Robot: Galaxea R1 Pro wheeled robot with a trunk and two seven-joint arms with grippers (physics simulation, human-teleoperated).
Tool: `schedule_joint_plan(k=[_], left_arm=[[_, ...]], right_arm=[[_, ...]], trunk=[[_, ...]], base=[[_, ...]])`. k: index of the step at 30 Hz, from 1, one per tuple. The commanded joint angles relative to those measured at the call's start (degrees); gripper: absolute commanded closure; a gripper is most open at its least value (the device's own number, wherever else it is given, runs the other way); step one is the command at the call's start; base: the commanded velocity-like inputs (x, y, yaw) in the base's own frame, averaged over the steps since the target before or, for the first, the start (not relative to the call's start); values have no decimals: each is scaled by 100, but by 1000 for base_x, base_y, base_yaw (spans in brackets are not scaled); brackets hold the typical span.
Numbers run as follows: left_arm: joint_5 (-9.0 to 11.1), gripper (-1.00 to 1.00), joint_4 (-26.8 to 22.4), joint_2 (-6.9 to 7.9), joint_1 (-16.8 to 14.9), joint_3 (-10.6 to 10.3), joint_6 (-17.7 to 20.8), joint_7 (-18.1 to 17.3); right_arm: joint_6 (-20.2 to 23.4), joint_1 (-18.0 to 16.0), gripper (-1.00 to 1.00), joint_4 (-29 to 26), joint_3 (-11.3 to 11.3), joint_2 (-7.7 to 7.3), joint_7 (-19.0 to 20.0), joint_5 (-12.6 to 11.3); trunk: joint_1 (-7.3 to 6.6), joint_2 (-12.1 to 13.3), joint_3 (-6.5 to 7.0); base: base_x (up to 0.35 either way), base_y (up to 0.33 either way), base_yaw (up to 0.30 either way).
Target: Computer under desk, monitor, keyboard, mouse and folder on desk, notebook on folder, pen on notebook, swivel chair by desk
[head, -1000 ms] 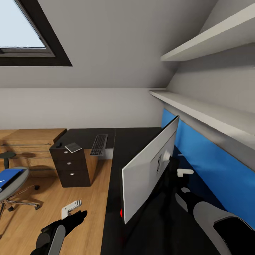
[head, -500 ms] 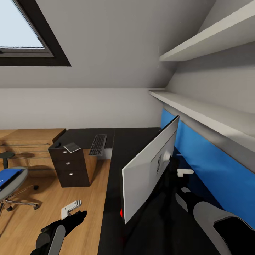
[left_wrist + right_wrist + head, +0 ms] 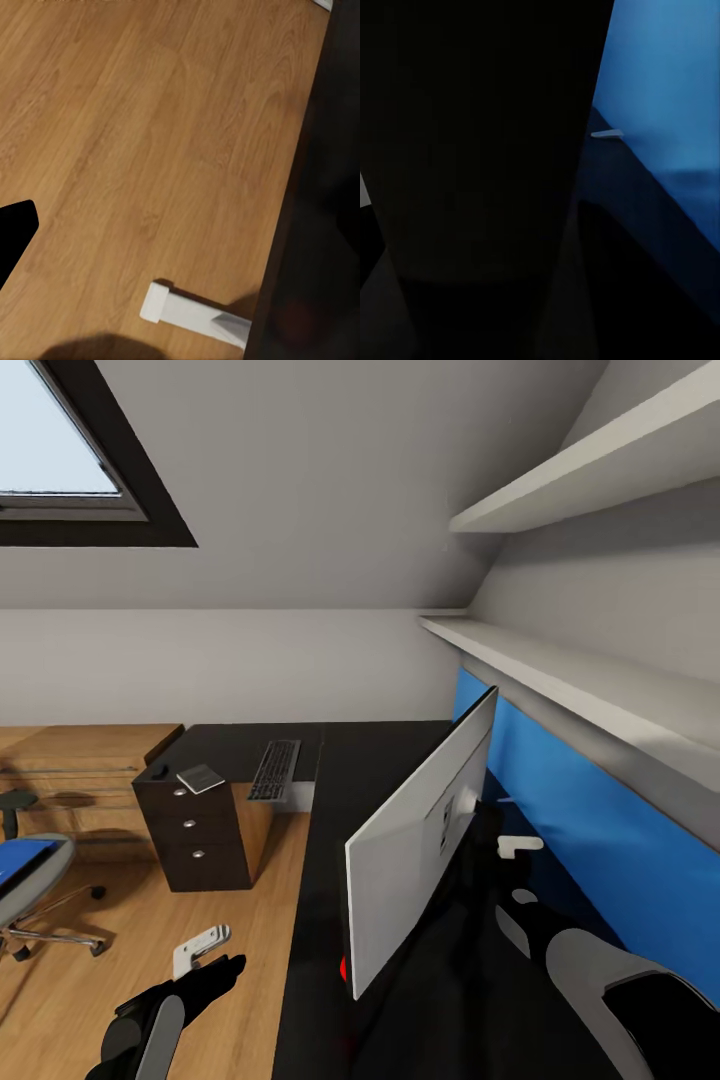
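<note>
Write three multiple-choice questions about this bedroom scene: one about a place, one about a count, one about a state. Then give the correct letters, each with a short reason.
1. Where does the keyboard lie?
A. on the desk
B. on the floor
C. on the swivel chair

2. How many drawer fronts does the dark drawer unit show?
A. one
B. three
C. five

3. How does the monitor stand?
A. flat on its screen
B. upright on the desk, white back toward the camera
C. on the floor

Answers:
1 A, the keyboard rests on the black top, near its edge.
2 B, three knobs sit one below another.
3 B, the white back rises from the desk before the blue back panel.
</note>
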Motion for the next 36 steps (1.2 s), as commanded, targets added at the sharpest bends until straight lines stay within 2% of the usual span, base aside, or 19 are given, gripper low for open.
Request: schedule_joint_plan(k=[1,20,21,36], left_arm=[[61,-100,-8,-4,-5,6,22,43],[61,-100,-2,-4,-5,7,27,43],[61,-100,-3,-4,-5,7,27,43],[61,-100,-4,-4,-5,8,21,39]], right_arm=[[-56,1,100,51,395,-5,-230,-130],[-56,1,100,51,395,-5,-231,-69],[-56,1,-100,51,395,-5,-230,-68],[-56,1,-100,51,395,-5,-230,-68]], trunk=[[3,-3,-10],[3,-3,-10],[3,-3,-10],[3,-3,-10]], base=[[116,-1,0],[39,0,0],[0,0,0],[0,0,0]])
